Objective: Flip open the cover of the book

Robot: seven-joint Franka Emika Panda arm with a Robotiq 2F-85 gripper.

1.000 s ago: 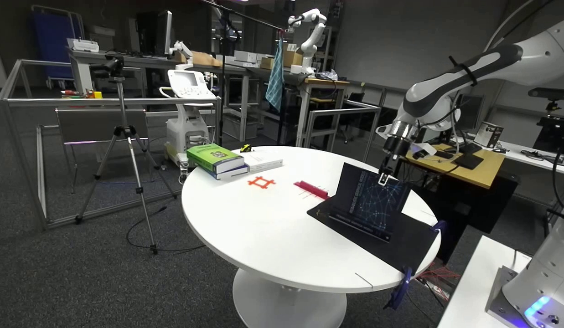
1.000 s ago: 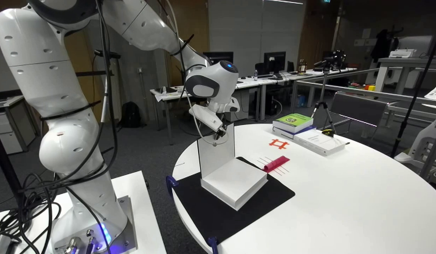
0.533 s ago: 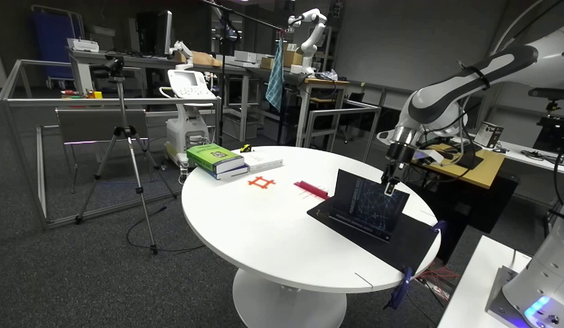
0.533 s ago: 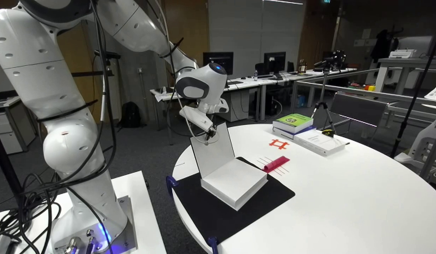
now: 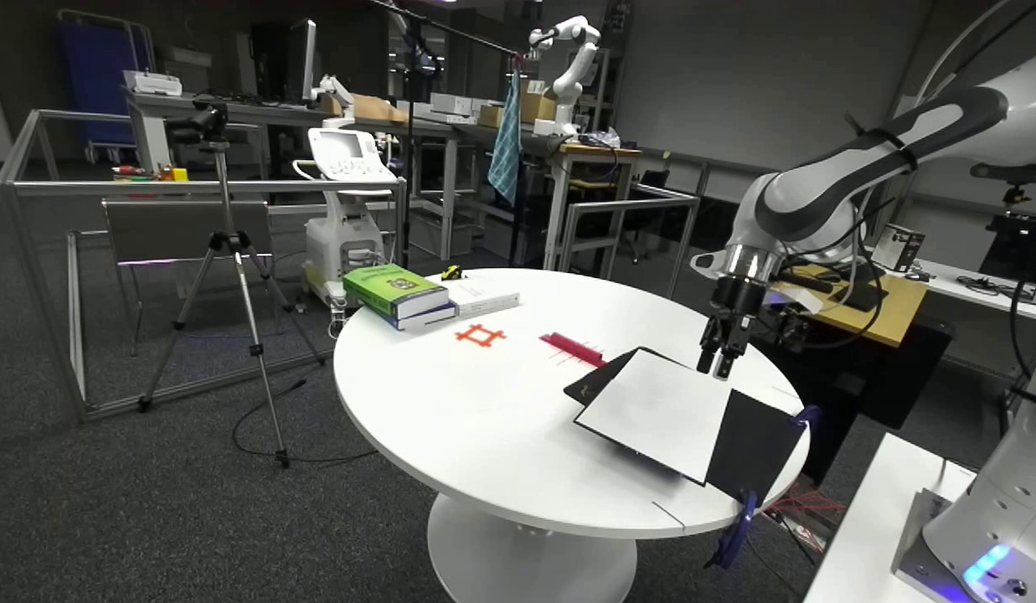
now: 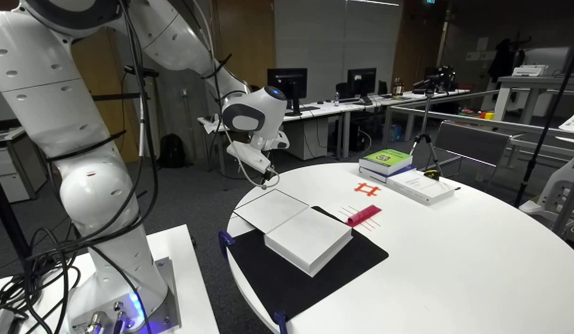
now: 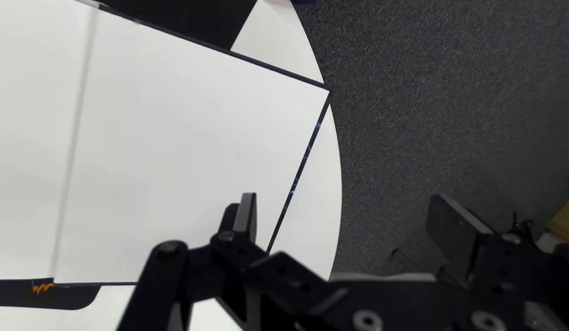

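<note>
Open, and wide! In an exterior view the cover (image 6: 271, 211) is folded back at ten o'clock from the book (image 6: 309, 239), its white inner face turned upward, a dark edge left showing around it. Whether its outer edge is supported by the tabletop (image 6: 444, 260) cannot be told. And the fingers (image 7: 246, 214)? Spread, well apart from each other: in the wrist view one is seen near seven o'clock, against the white face, its partner near four o'clock, against the grey floor (image 7: 450, 115) past the tabletop's rim. In both exterior views they are held clear of the cover. Beneath the book a black mat (image 6: 287, 283) is laid, and blue clamps (image 6: 225, 240) are fixed at the rim, one at nine o'clock from the book, one between six and seven. Further out, at two o'clock, a crimson strip (image 6: 364, 215) is spotted, then an orange frame (image 6: 367, 189); between one and two o'clock a green book (image 6: 385, 160) is stacked on a blue book (image 6: 405, 170), with a white book (image 6: 421, 185) laid beside them.
</note>
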